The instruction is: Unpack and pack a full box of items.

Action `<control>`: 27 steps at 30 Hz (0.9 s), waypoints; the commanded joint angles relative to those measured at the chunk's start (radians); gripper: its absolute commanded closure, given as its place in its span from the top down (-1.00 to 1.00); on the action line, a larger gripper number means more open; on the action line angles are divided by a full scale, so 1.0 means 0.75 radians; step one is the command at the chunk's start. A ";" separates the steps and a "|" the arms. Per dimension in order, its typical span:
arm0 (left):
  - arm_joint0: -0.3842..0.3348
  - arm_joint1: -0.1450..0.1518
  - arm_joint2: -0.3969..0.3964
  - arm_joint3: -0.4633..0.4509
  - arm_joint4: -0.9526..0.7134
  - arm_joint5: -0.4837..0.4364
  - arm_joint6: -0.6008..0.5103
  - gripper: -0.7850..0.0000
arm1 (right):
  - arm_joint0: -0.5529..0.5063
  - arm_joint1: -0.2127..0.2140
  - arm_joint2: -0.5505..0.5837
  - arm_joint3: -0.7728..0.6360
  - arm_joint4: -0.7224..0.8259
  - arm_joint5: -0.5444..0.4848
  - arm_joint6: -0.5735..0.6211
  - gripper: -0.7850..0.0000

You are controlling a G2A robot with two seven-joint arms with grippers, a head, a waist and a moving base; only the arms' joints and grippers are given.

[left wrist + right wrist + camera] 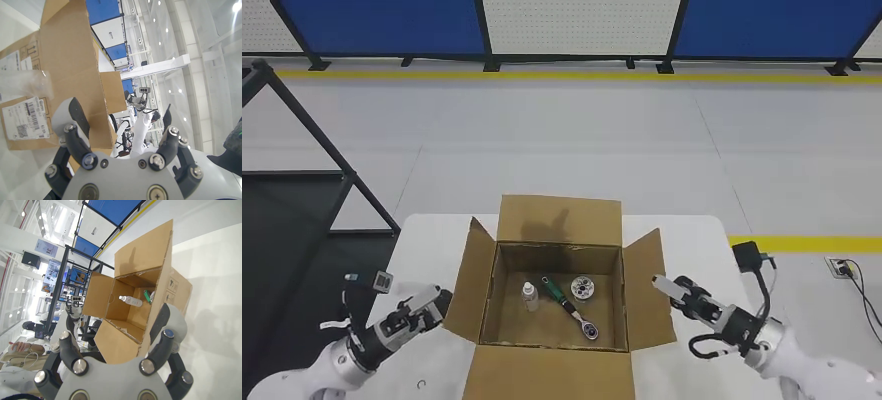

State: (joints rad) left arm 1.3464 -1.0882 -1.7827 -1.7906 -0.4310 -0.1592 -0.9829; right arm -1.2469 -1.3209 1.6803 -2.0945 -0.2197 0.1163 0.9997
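The brown cardboard box gapes open, flaps splayed outward; a white spray bottle, green-handled ratchet and round silver object occupy its middle floor.

Wide-spread left gripper beside cardboard box

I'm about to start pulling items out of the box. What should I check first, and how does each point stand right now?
1. Box flaps folded open: ok.
2. Left gripper open and empty: ok.
3. Right gripper open and empty: ok.
4. Bottle, wrench and round item lie uncovered on the box floor: ok.
5. Right gripper clear of the right flap: cannot tell. In the right wrist view the flap's edge runs close between its fingers.
6. Wrench apart from the round item: cannot tell. They lie very close together in the top view.
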 commanded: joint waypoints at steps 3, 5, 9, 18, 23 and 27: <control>-0.011 0.002 0.045 -0.029 0.016 0.011 0.003 1.00 | 0.024 0.006 -0.055 0.019 0.068 -0.023 0.030 1.00; -0.026 0.002 0.078 -0.035 0.023 0.024 0.009 1.00 | 0.044 0.009 -0.086 0.034 0.080 -0.029 0.038 1.00; -0.069 0.001 0.159 -0.029 0.047 0.051 0.023 1.00 | 0.095 0.014 -0.163 0.084 0.095 -0.041 0.044 1.00; -0.189 -0.011 0.365 0.038 0.082 0.131 0.083 1.00 | 0.223 0.005 -0.387 0.277 0.103 -0.034 -0.074 1.00; -0.254 -0.019 0.462 0.094 0.112 0.162 0.114 1.00 | 0.276 0.000 -0.466 0.386 0.127 -0.035 -0.112 1.00; -0.285 -0.023 0.512 0.130 0.128 0.176 0.132 1.00 | 0.303 -0.001 -0.512 0.449 0.120 -0.030 -0.133 1.00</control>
State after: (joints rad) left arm 1.1367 -1.1053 -1.4071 -1.6991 -0.3383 -0.0292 -0.8856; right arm -1.0235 -1.3214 1.3044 -1.7682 -0.1289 0.0919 0.9030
